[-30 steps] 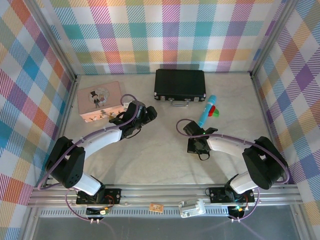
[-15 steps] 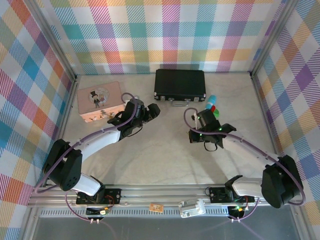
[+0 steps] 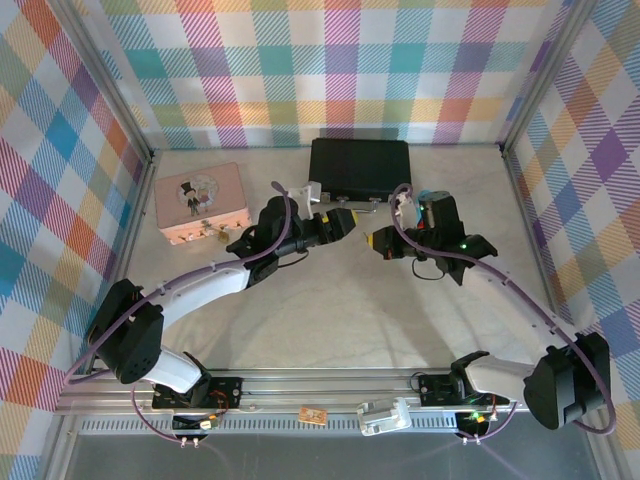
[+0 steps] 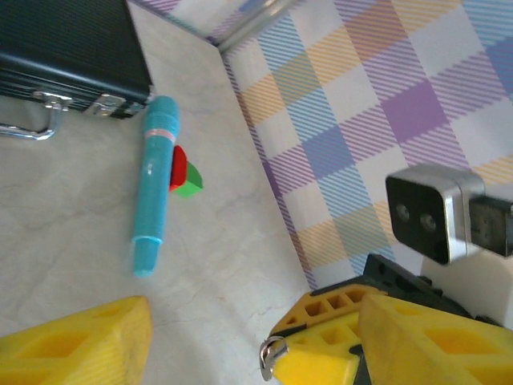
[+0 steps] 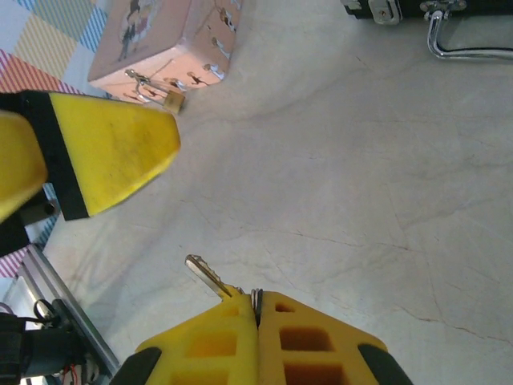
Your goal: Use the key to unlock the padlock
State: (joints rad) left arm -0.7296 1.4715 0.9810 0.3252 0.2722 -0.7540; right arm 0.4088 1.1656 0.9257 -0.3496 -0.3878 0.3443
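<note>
- The key (image 5: 207, 275) is a thin grey-silver sliver. We judge it stiff, light and slippery, best held by its head with the blade free.
- The right pincer (image 5: 256, 305) is clamped on it that way, above the desk (image 5: 361, 184).
- The left pincer (image 4: 252, 337) stands apart, holding nothing.
- The padlock (image 5: 172, 100), brass-bodied with a silver shackle, sits at the front of the pink tin (image 5: 160, 40). We would grip its body.

Shiny metal key (image 5: 204, 274) — brass-yellow metal padlock (image 5: 172, 101).

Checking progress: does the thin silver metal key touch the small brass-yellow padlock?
Apart. Right wrist view: the key juts from the right gripper, bare table between it and the padlock.
</note>
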